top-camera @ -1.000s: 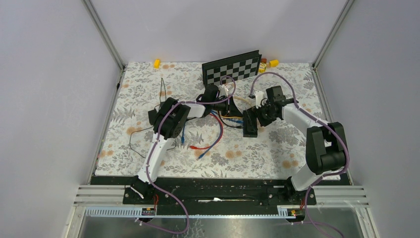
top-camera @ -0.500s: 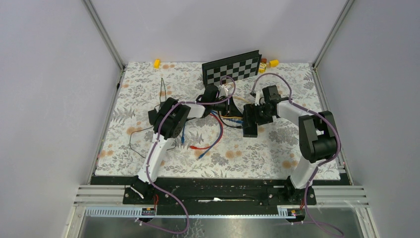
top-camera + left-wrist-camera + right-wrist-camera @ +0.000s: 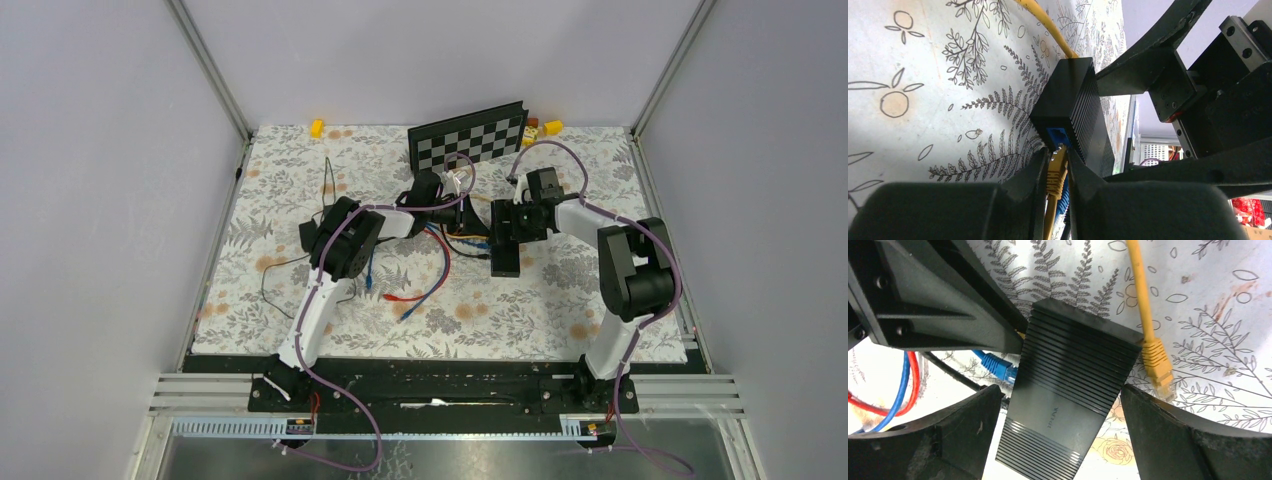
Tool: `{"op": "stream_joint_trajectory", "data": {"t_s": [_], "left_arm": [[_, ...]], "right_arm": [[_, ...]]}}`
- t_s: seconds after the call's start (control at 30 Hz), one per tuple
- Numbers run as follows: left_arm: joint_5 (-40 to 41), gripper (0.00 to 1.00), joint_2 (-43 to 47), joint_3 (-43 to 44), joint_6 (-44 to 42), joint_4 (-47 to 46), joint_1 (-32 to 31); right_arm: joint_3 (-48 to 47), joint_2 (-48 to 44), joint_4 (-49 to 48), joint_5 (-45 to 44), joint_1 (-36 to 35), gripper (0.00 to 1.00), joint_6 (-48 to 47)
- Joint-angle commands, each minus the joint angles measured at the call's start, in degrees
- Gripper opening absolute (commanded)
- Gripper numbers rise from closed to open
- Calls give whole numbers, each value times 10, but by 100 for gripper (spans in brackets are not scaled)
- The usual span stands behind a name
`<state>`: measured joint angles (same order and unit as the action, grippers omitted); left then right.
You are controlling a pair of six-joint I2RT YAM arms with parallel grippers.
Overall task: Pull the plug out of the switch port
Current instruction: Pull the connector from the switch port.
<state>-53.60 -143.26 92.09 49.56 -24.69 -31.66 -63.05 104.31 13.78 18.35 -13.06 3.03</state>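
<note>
Left wrist view, right up close: the left gripper (image 3: 1055,161) is pinched tight on the yellow plug (image 3: 1056,172), whose nose sits at the blue port (image 3: 1057,134) in the long side of the black switch (image 3: 1073,107). Whether it is fully seated, I cannot tell.

From the right wrist, the right gripper (image 3: 1063,395) straddles the switch. One finger (image 3: 1168,435) touches its edge and the other stands just beside it, so I cannot tell if it clamps.

A spare yellow connector (image 3: 1156,360) lies loose beside the switch, and a blue plug (image 3: 998,367) lies on the other side. From above, the switch lies mid-table on the floral cloth (image 3: 300,180), with a chessboard (image 3: 468,138) behind.
</note>
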Motion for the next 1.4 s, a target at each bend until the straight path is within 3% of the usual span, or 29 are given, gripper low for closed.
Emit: {"op": "stream_joint_trajectory", "data": {"t_s": [0.0,0.57,1.0,1.37], "left_arm": [[35,8,-47,-26,-17,64,-11],[32,8,-48,-28,-18,61,-10],[29,8,-46,-37,-15,52,-9],[26,0,-45,-49,1,26,-9]], "right_arm": [[-6,20,-14,-55,-9,96,11],[3,24,-26,-140,-28,91,-6],[-1,28,-24,-145,-28,79,-12],[0,26,-24,-147,-28,76,-10]]}}
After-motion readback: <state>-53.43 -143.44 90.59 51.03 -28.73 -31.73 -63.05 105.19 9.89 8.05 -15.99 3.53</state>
